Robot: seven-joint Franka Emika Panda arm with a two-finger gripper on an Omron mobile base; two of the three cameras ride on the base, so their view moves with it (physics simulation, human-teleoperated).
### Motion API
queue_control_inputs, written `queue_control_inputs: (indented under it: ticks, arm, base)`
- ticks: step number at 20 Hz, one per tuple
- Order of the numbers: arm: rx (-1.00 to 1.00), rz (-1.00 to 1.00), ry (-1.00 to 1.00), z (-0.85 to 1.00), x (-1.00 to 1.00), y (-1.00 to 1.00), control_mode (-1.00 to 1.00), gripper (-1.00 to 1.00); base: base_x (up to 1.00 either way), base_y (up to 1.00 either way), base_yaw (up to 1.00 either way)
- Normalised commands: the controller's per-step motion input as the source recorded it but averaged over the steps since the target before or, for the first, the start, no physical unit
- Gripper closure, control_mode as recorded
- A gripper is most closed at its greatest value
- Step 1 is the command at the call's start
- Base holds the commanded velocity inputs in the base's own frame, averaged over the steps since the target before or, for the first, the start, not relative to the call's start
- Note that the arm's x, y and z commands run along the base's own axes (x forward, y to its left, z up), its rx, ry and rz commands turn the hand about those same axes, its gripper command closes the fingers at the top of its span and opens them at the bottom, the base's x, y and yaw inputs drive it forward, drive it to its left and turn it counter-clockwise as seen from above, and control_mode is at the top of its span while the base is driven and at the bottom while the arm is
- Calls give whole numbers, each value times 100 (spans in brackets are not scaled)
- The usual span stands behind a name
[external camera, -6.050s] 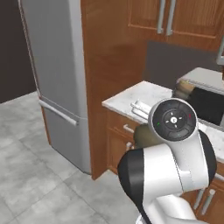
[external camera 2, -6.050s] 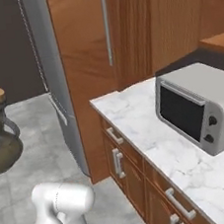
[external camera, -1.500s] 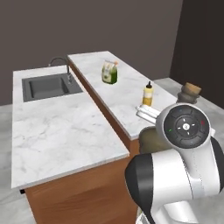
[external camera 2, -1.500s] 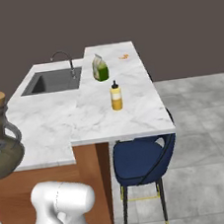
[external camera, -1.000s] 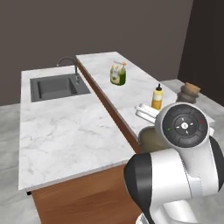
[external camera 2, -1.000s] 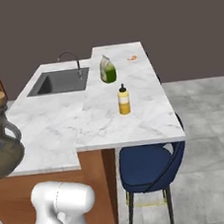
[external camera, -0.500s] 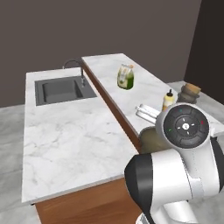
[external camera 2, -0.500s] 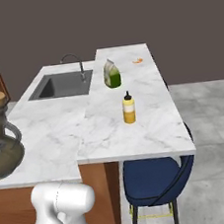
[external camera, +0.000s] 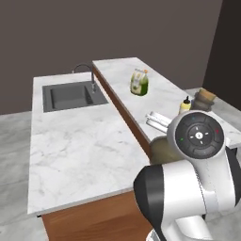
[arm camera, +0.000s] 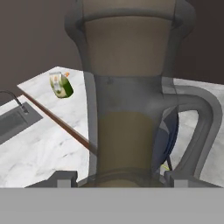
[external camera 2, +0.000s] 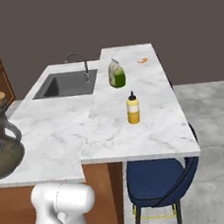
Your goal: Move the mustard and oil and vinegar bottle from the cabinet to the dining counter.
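Carrying the oil and vinegar bottle [arm camera: 127, 96], the pincer [arm camera: 118, 177] is clamped on its belly: in the hand view the flask rises from the bottom centre between the two tips, neck, side handle and cork upright. In the right base view the same flask hangs at the left edge of the frame, in the air and short of the slab.

Judged progress: roughly half done. The mustard [external camera 2: 133, 109] already stands upright on the dining tabletop [external camera 2: 151, 129], mid-frame in the right base view; in the left base view only its cap and upper part show above the arm at centre right. The flask has yet to be set down; bare marble lies around the mustard.

Beyond the mustard, a green-and-white pouch [external camera 2: 116, 73] stands on the same slab, and a small orange item [external camera 2: 142, 60] lies near its far end. A lower marble top with a dark sink [external camera 2: 68, 84] and faucet [external camera 2: 79, 63] adjoins at upper left. A blue stool [external camera 2: 159, 177] sits under the near edge. Grey tiled floor and dark walls close the room.
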Motion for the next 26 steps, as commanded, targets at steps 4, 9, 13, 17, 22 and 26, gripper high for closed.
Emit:
queue_control_inputs:
  ticks: [4,9,13,17,22,26]
  arm:
    - [0,0,0,0,0,0,100,100]
    - [0,0,0,0,0,0,100,100]
    - [0,0,0,0,0,0,100,100]
    - [0,0,0,0,0,0,100,100]
    - [0,0,0,0,0,0,100,100]
    - [0,0,0,0,0,0,100,100]
  base:
    - [19,-72,0]
    - [16,-72,0]
    - [14,-72,0]
    - [12,-72,0]
    - [1,-72,-6]
    - [-9,-68,-25]
